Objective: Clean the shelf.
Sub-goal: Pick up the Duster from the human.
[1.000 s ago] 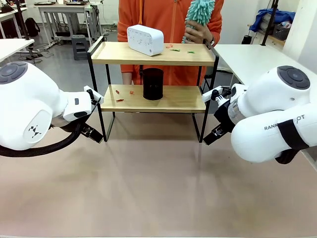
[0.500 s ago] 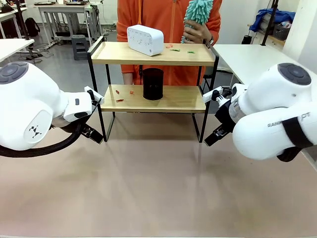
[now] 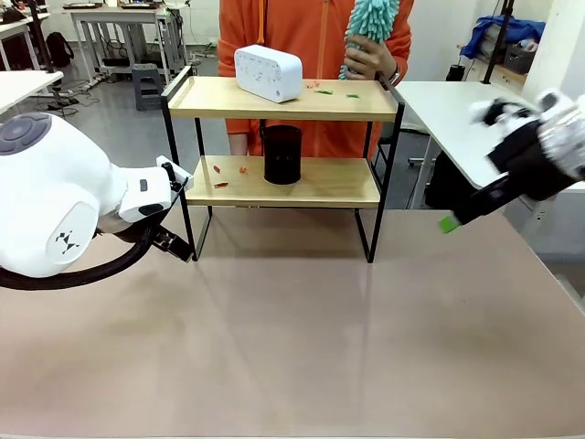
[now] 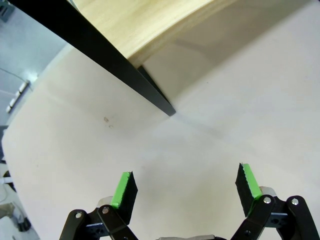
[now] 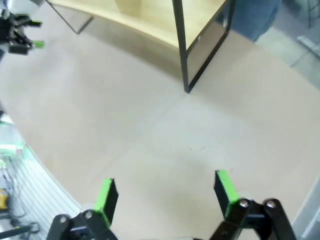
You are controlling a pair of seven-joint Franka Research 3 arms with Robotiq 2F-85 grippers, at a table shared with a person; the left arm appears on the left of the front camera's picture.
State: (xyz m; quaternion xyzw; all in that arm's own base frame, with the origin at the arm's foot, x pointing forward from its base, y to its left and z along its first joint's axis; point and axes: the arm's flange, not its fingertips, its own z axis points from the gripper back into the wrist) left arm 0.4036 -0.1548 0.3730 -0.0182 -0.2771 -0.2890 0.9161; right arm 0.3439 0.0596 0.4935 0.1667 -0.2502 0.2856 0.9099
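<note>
Right arm swung up and out to the right since a second ago; right gripper (image 5: 165, 192) is now well apart from the two-tier wooden shelf with black metal frame (image 3: 320, 187) and blurred in front view, jaws wide, nothing held. Left gripper (image 4: 187, 187) unchanged, just beside the shelf's front-left leg, jaws wide, empty. Shelf stands at far middle of the beige table (image 3: 292, 347). Black cylindrical container (image 3: 281, 155) on lower board, inside not visible. White rounded box (image 3: 268, 73) on top board. Small red and green scraps (image 3: 327, 91) on top board, only red ones on lower board. Person's hand (image 3: 370, 57) holds teal fluffy duster (image 3: 370, 20) behind the top board, duster cut off at picture top.
</note>
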